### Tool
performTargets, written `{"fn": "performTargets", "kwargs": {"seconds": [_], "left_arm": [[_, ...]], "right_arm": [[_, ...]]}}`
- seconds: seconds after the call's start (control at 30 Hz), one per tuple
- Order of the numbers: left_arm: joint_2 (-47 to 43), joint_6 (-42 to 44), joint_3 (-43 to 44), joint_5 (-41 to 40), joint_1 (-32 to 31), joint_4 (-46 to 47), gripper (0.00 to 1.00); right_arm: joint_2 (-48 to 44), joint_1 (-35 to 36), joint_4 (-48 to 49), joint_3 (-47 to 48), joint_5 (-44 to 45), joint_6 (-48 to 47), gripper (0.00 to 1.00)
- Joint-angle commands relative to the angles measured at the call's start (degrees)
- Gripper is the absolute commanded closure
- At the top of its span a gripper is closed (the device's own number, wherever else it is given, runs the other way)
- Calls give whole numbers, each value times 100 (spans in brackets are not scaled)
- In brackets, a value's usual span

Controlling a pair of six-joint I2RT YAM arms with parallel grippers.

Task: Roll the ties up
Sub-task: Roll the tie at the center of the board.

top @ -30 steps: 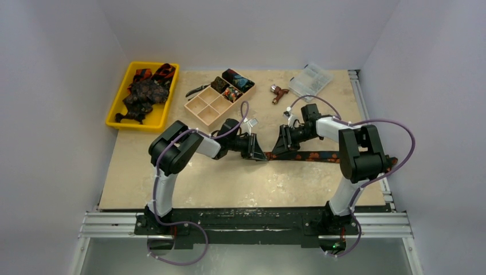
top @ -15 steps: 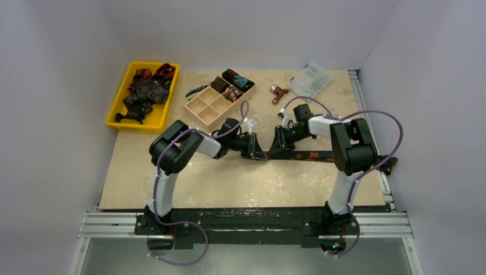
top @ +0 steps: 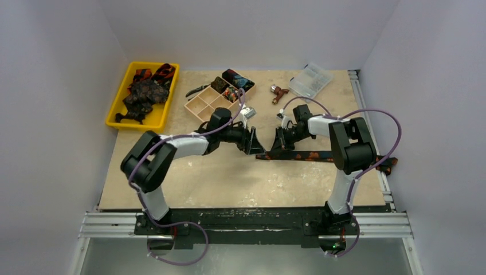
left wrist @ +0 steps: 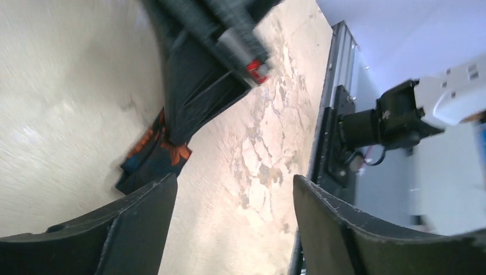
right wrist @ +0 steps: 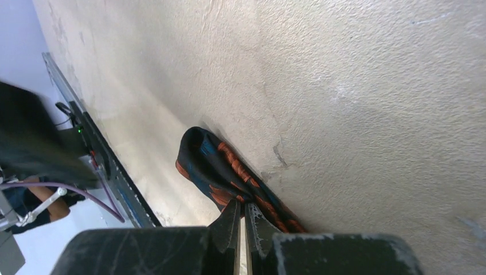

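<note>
At centre-right of the top view, found one tie (top: 312, 155) laid flat and straight on the table (top: 229, 183), running from mid-frame out to the right edge of the board. Noted its left-hand end, dark with orange print, rounded and perhaps slightly curled; could not tell whether folded over. Saw no roll formed yet.

Recorded right gripper (top: 281, 143) clamped on the fabric just behind that end, fingertips pressed together at bottom centre of its own wrist view. Recorded left gripper (top: 251, 142) spread wide with nothing between its fingers (left wrist: 137, 229), poised just left of the tie end and apart from it.

Compared with a second ago: left gripper drawn back up-frame and off the tie end, with elbow swung out toward lower left; right arm shifted slightly leftward, gripper now closed. Judged this a let-go and re-set by the left arm, leaving the end pinned by the right alone. Judged the first turn of the roll not begun and nearly all of this tie's rolling outstanding.

Further out, logged loose ties (top: 143, 91) heaped in a yellow tray (top: 117, 98) at upper left, and rolled ties (top: 236, 80) sitting in the far compartments of a divided box (top: 202, 106) at upper centre. Logged pliers (top: 198, 90) beside the box and a clear case (top: 310, 80) toward upper right.
</note>
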Motion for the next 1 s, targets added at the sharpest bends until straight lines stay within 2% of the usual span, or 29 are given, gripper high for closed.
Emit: {"fn": "performTargets", "kwargs": {"seconds": [0.0, 0.13, 0.23, 0.5, 0.67, 0.97], "left_arm": [[-1118, 2343, -313, -289, -19, -572, 22], [-1562, 3727, -724, -438, -258, -717, 18], [-1686, 4305, -1045, -646, -483, -525, 17], [-1371, 4882, -1415, -1289, -833, 97, 15], [-901, 4956, -1196, -1733, -890, 254, 17], [-288, 5269, -812, -1925, -1057, 297, 24]], "right_arm": [[164, 32, -181, 60, 186, -404, 100], [277, 39, -331, 64, 35, -602, 100], [362, 62, -494, 87, -111, -885, 100], [296, 298, -545, 83, -455, -875, 100], [271, 321, -688, 167, -441, -963, 100], [246, 342, -802, 256, -476, -1012, 100]]}}
